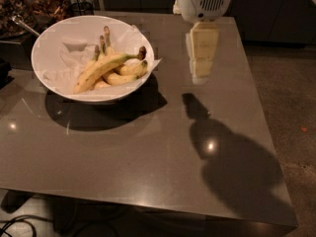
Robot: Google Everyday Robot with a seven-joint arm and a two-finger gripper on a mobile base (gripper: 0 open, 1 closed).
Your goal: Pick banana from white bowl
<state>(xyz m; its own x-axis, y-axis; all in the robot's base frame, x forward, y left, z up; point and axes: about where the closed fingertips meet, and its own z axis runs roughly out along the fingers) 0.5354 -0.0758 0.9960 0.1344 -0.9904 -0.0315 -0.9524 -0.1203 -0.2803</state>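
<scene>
The white bowl point(54, 43) stands at the table's far left, lined with crumpled white paper. Several yellow bananas lie in it. The banana point(101, 69), the longest one, lies on top, running from lower left to its dark stem end at the upper right. My gripper point(201, 58) hangs from the white arm housing point(205, 1) over the table's far middle, to the right of the bowl and well apart from it. It holds nothing.
The grey table point(148, 152) runs to its near edge at the bottom and its right edge beside the floor. Dark clutter and a metal utensil point(22, 26) sit behind the bowl at far left. Cables lie on the floor at bottom left.
</scene>
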